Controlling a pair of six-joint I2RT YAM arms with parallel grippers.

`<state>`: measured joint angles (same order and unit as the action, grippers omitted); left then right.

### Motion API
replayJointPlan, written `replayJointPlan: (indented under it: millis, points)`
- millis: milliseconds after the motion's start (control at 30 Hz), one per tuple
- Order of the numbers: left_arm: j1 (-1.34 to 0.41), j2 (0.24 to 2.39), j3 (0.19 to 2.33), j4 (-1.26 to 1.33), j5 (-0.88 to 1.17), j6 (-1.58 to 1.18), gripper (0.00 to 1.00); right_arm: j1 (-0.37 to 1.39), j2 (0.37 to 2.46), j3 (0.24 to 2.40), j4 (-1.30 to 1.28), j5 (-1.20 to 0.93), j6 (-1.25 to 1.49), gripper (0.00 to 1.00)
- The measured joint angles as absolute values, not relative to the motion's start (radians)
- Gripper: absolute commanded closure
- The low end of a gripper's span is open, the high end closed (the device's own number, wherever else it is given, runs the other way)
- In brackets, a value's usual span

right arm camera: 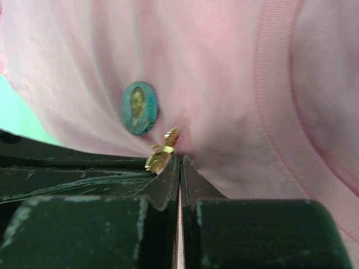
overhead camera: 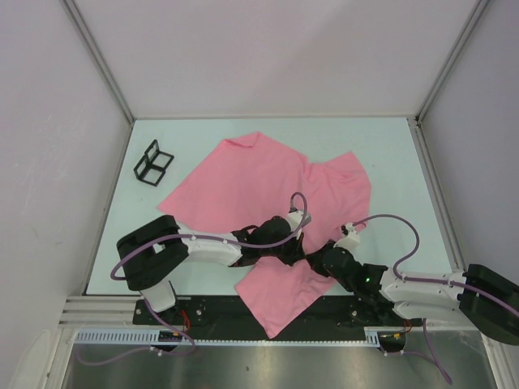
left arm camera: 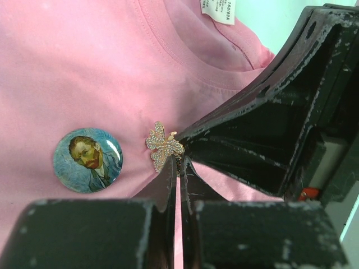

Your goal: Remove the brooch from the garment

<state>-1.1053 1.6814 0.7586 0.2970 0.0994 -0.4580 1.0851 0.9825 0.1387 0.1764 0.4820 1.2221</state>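
The garment, a pink T-shirt (overhead camera: 259, 182), lies spread on the table. A small gold butterfly brooch (left arm camera: 162, 147) is pinned below its collar, beside a round portrait badge (left arm camera: 88, 159). My left gripper (left arm camera: 178, 163) is shut, its tips on the brooch's lower right edge. My right gripper (right arm camera: 179, 159) is shut on a pinch of the garment (right arm camera: 224, 84) right beside the brooch (right arm camera: 161, 152); folds radiate to its tips. The two grippers meet tip to tip in the top view, the left (overhead camera: 293, 243) and the right (overhead camera: 312, 259). The right gripper's body (left arm camera: 269, 129) fills the right of the left wrist view.
A white label (left arm camera: 217, 10) sits inside the collar. The badge (right arm camera: 138, 107) is a little way above the brooch in the right wrist view. A black wire stand (overhead camera: 153, 163) stands at the far left of the table (overhead camera: 389, 162). White walls enclose the table.
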Motion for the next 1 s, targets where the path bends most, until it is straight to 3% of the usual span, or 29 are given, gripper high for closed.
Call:
replayJointPlan:
  millis: [467, 1000]
  points:
    - [-1.099, 1.681, 0.747, 0.317, 0.107, -0.5, 1.0, 1.088, 0.94, 0.131, 0.139, 0.542, 1.259, 1.0]
    - [-1.096, 1.682, 0.729, 0.352, 0.109, -0.556, 1.0, 1.1, 1.027, 0.131, 0.22, 0.538, 1.25, 1.0]
